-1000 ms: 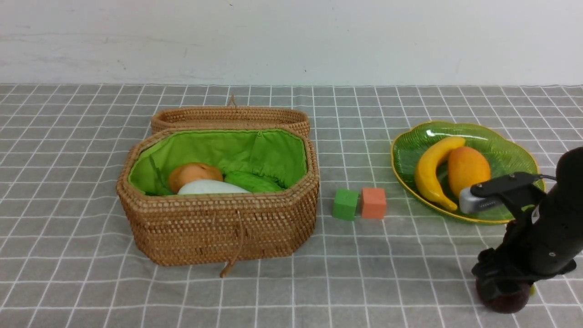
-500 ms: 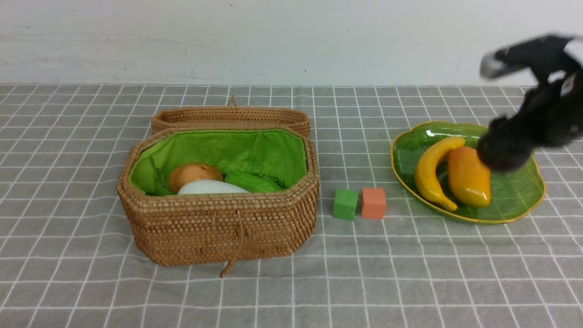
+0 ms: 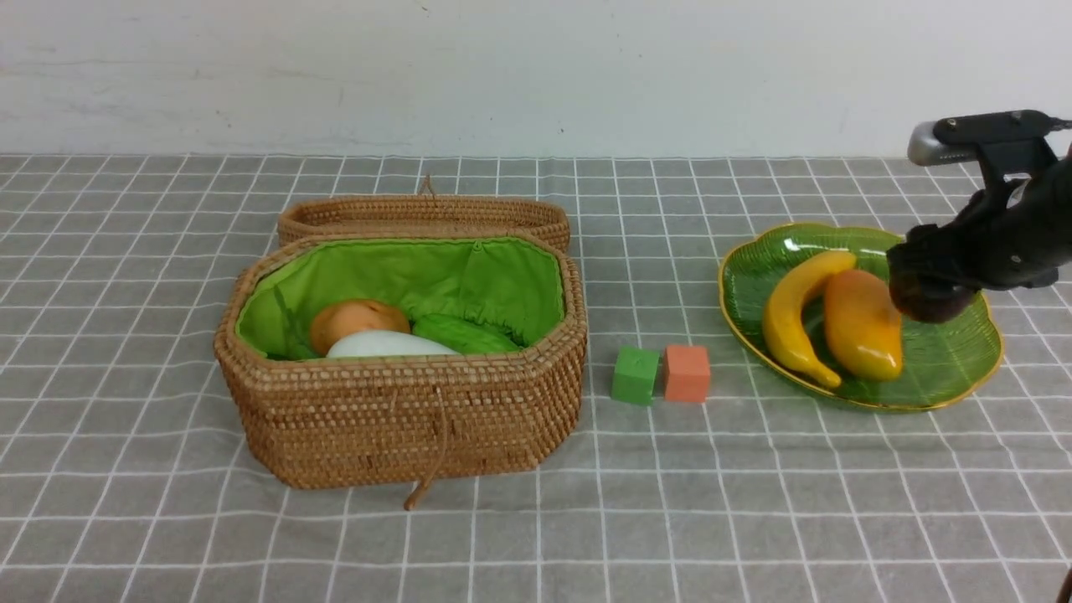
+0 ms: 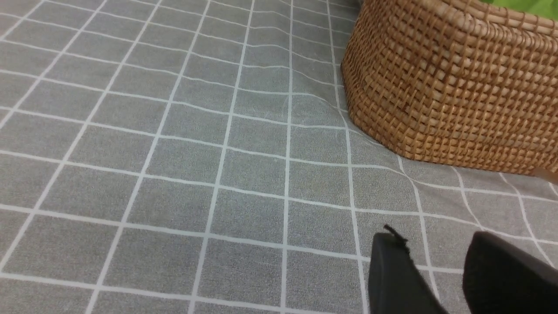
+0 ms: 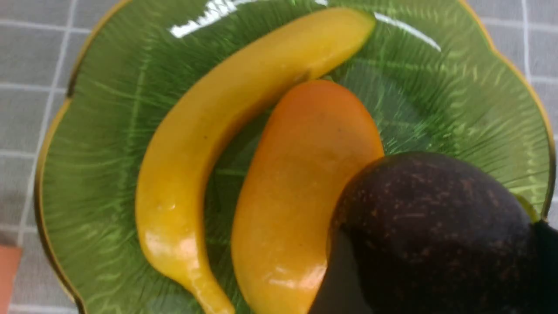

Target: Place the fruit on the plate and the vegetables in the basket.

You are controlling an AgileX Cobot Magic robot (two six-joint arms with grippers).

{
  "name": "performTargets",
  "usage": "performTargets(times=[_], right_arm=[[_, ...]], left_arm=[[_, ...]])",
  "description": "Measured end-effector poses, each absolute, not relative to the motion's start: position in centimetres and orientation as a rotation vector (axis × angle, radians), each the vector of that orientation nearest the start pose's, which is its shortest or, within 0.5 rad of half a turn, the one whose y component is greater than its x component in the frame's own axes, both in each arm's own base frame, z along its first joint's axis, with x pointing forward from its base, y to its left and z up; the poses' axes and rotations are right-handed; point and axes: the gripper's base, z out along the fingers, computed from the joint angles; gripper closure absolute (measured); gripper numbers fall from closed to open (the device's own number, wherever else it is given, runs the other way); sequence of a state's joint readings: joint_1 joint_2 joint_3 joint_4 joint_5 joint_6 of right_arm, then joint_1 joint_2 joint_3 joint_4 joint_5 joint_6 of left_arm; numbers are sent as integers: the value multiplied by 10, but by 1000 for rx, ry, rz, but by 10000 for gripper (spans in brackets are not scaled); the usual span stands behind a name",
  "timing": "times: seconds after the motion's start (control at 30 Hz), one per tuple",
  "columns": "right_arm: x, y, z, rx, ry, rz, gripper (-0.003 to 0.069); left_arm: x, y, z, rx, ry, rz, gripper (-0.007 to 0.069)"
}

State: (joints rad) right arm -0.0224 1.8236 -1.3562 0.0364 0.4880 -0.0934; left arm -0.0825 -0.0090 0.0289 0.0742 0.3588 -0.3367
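My right gripper (image 3: 925, 289) is shut on the round dark purple fruit (image 3: 930, 306), holding it just above the right part of the green plate (image 3: 955, 362). In the right wrist view the purple fruit (image 5: 436, 226) sits between the dark fingers, next to the mango (image 5: 296, 183) and banana (image 5: 209, 131) lying on the plate (image 5: 457, 96). The wicker basket (image 3: 402, 419) stands open at left with the potato (image 3: 352, 322), white radish (image 3: 385, 343) and cucumber (image 3: 461, 333) inside. My left gripper (image 4: 436, 244) hovers open over the cloth beside the basket (image 4: 449, 83), holding nothing.
A green cube (image 3: 635, 376) and an orange cube (image 3: 687, 373) sit side by side on the checked cloth between basket and plate. The basket's lid (image 3: 423, 219) lies folded back behind it. A white wall runs along the table's far edge.
My right arm rose from the table's front right corner with the purple fruit, swung high over the plate, and has now come down closer to the plate's right side.
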Motion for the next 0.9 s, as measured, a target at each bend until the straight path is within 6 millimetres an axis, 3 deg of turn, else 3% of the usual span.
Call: performTargets(times=[0.07, 0.2, 0.37, 0.57, 0.63, 0.7, 0.73, 0.8, 0.9], right_arm=[[408, -8, 245, -35, 2432, -9, 65], [407, -8, 245, -28, 2436, -6, -15], [397, -8, 260, -29, 2451, -3, 6], [354, -5, 315, -26, 2477, 23, 256], [329, -4, 342, -21, 2472, 45, 403], [314, -3, 355, -21, 2471, 60, 489], [296, -1, 370, -20, 2469, 79, 585], [270, 1, 388, -25, 2469, 104, 664], [246, 3, 400, -36, 2487, 112, 678]], left_arm=[[53, -2, 172, -190, 1857, -218, 386], [53, -2, 172, -190, 1857, -218, 386], [53, -2, 172, -190, 1857, -218, 386], [53, -2, 172, -190, 1857, -218, 386], [53, -2, 172, -190, 1857, -218, 386], [53, -2, 172, -190, 1857, -218, 386], [53, -2, 172, -190, 1857, -218, 386], [53, -2, 172, -190, 1857, -218, 386], [53, -2, 172, -190, 1857, -217, 386]])
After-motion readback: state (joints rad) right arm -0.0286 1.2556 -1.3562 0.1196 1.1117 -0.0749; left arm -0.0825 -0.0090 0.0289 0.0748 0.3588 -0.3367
